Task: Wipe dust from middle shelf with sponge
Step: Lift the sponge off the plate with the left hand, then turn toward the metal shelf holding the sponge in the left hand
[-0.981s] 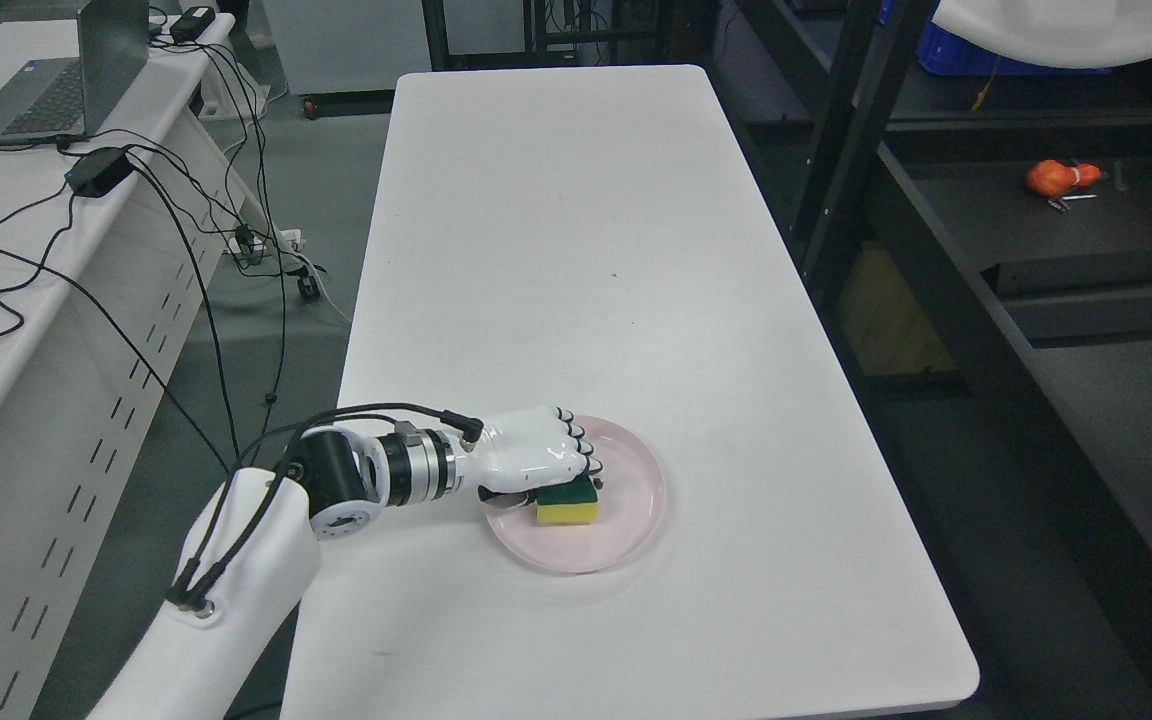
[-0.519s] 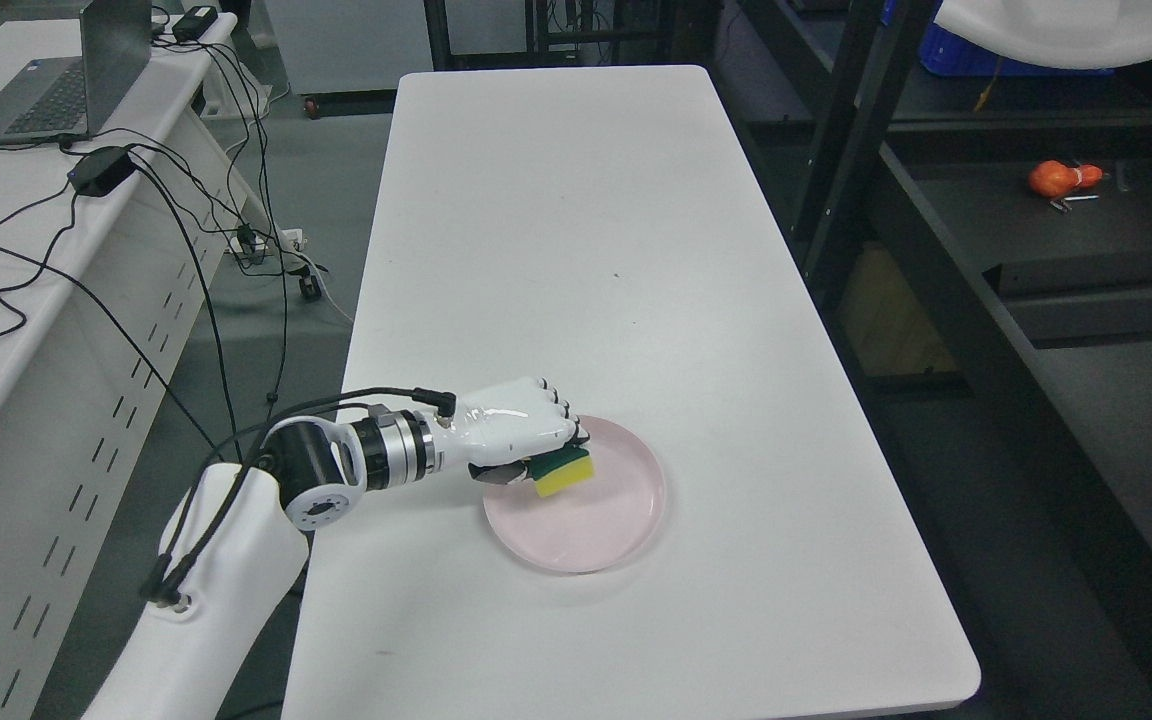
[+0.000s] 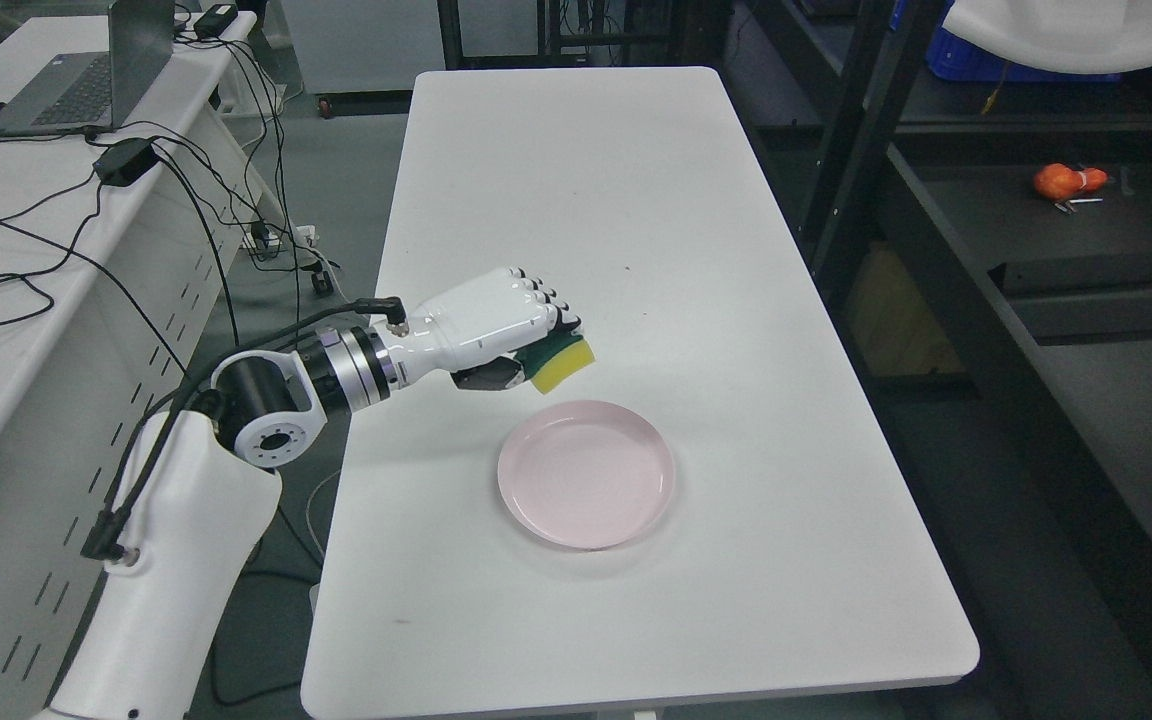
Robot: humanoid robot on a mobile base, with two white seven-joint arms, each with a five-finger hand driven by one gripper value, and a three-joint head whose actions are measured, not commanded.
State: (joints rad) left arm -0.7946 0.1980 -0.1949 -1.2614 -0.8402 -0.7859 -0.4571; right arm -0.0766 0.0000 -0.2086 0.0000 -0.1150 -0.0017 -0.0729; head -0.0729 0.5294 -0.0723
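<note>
round pale-pink plate sits bare near the front of the long white table | left hand, fingers curled tight around the yellow-and-green sponge, holds it in the air just behind the plate | dark metal shelving rack stands right, orange object on its shelf | grey laptop and cables on the left desk

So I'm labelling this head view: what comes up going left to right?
Laptop → power adapter → left hand → sponge it grips → pink plate on the white table → black shelf post → orange object on the shelf.
</note>
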